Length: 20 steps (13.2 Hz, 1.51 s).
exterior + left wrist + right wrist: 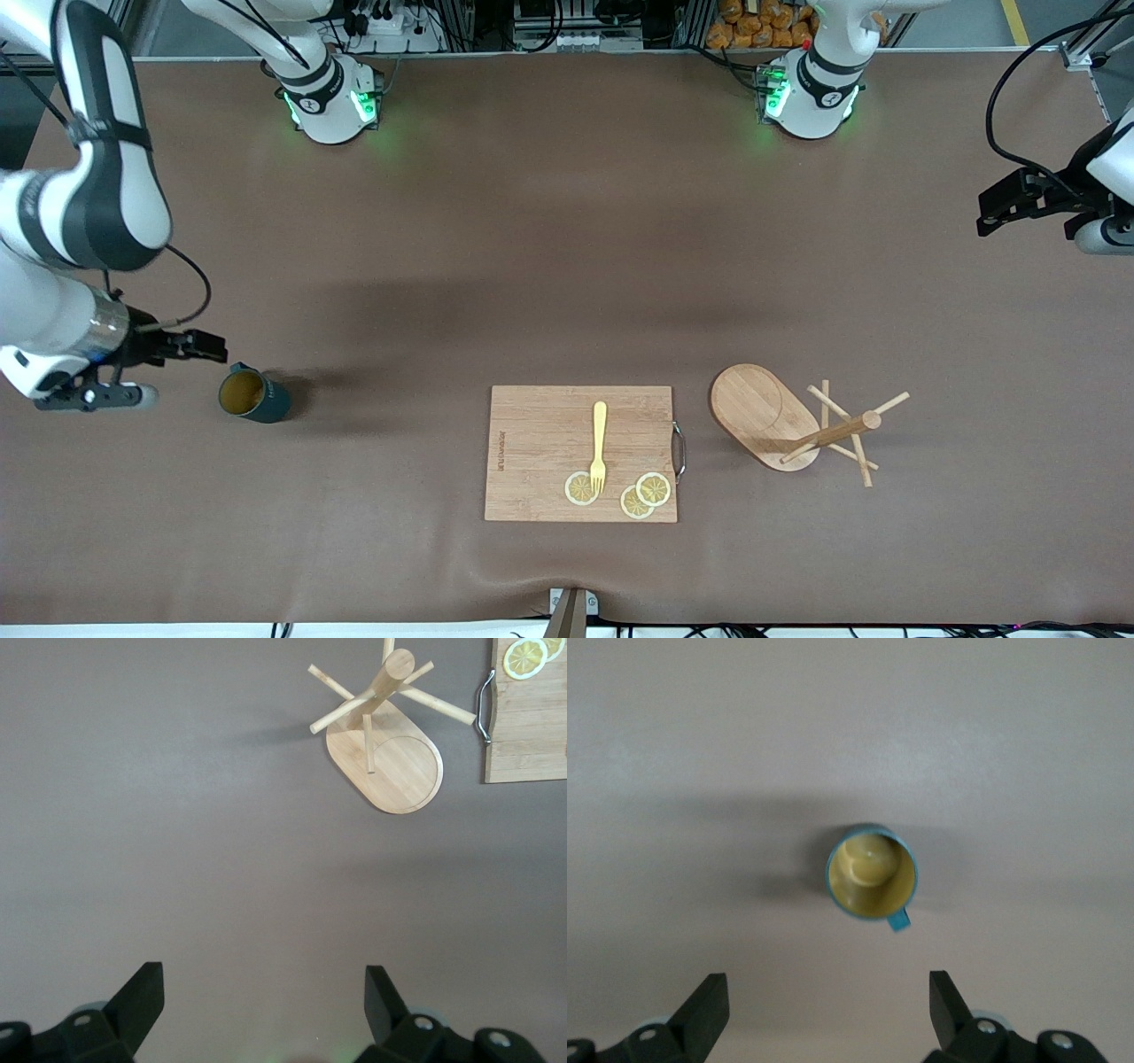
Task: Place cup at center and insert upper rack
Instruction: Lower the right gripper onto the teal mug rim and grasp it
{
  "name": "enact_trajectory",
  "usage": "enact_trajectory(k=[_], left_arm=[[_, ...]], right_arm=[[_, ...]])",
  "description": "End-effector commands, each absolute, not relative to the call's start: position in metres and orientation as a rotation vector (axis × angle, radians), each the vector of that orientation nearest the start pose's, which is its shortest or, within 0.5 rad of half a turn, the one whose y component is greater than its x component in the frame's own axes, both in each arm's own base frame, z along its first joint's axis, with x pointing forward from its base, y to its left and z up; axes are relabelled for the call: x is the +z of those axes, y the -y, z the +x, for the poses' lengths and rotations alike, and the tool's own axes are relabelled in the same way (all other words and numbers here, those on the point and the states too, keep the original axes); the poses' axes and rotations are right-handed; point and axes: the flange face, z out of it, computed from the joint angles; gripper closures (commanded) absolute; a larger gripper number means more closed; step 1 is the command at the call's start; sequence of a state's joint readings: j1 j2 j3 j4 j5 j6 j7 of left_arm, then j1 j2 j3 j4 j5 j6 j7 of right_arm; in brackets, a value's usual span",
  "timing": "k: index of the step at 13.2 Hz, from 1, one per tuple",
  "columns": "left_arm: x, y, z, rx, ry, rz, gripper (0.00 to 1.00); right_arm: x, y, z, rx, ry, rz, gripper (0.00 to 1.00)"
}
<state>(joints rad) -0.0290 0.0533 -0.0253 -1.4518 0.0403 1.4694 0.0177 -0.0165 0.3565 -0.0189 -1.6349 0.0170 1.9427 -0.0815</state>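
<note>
Brown worktop (567,266): cup (254,395) upright mid-left of frame by spread right claw (208,347), upper rack (802,425) lower right, left claw (997,208) spread

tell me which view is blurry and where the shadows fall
Right wrist view: soft focus, the cup has fuzzy edges and a dim shadow band across the table beside it. Left wrist view: sharp, the upper rack casts a faint shadow. Front view: crisp, broad dark arm shadows on the table.

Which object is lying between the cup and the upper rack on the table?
In the front view, the cutting board, carrying a fork and lemon slices, lies between the cup and the upper rack.
</note>
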Motion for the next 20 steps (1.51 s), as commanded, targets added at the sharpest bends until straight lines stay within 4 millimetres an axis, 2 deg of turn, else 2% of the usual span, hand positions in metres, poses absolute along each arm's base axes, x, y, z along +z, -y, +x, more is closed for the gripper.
enact_trajectory(k=[1, 2, 5, 8, 13, 18, 19, 20], left_arm=[[0.643, 0.025, 0.561, 0.045, -0.084, -3.122, 0.0], [0.642, 0.026, 0.561, 0.047, -0.084, -3.122, 0.0], [0.64, 0.026, 0.561, 0.052, -0.086, -3.121, 0.0], [0.639, 0.026, 0.561, 0.057, -0.086, -3.122, 0.0], [0.638, 0.026, 0.564, 0.054, -0.086, -3.121, 0.0], [0.641, 0.026, 0.565, 0.031, -0.089, -3.121, 0.0], [0.64, 0.026, 0.565, 0.03, -0.089, -3.121, 0.0], [0.639, 0.026, 0.565, 0.033, -0.089, -3.121, 0.0]], right_arm=[[0.366, 0.017, 0.673, 0.049, 0.053, -3.129, 0.0], [0.346, 0.017, 0.674, 0.087, 0.052, -3.127, 0.0], [0.307, 0.017, 0.678, 0.102, 0.046, -3.128, 0.0], [0.287, 0.013, 0.673, 0.169, 0.051, -3.122, 0.0], [0.262, 0.007, 0.67, 0.22, -0.02, -3.054, 0.0], [0.253, 0.005, 0.668, 0.239, -0.005, -3.054, 0.0], [0.247, 0.005, 0.668, 0.25, 0.002, -3.052, 0.09], [0.245, 0.005, 0.667, 0.252, 0.018, -3.054, 0.26]])
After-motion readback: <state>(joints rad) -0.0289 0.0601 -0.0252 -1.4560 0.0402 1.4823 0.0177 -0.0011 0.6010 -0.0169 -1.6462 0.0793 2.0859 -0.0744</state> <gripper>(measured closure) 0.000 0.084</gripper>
